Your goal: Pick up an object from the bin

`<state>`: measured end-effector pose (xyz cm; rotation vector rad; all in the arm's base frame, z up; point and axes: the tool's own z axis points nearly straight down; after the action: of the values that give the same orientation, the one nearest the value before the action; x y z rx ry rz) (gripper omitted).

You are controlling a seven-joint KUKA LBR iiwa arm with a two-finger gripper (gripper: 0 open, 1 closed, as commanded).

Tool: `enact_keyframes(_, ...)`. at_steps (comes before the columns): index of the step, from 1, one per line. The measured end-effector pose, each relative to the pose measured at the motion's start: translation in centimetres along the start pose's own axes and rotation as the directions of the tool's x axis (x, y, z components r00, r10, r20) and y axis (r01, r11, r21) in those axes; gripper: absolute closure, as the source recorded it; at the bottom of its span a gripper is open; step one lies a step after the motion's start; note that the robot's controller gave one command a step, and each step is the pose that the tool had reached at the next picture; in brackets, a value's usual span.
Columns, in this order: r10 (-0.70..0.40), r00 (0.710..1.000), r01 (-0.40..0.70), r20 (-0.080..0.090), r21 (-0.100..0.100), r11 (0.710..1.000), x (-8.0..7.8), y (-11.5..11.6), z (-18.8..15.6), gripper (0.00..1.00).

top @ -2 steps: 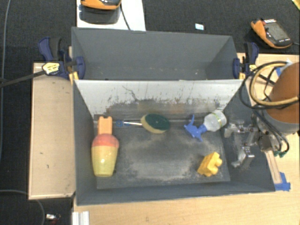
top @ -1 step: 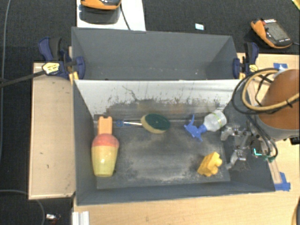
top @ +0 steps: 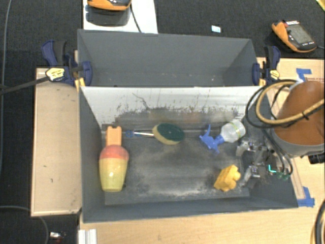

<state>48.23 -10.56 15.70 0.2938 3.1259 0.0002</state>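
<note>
Fingers [top: 252,173] appear parted, with nothing seen between them, set low in the bin [top: 162,60] just right of the yellow lumpy toy [top: 227,178]. No object is lifted yet; grasping and raising are judged still to do. The arm [top: 299,121] enters from the toy's right, wrist angled downward.

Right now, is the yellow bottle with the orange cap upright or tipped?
Tipped: the bottle lies on its side on the bin floor, its whole length showing.
</note>
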Motion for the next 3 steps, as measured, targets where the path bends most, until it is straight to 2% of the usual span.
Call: enact_keyframes(3, -0.007, 1.0, 0.007, 0.001, 0.0, 1.0, -0.03, 0.0, -0.03, 0.0)
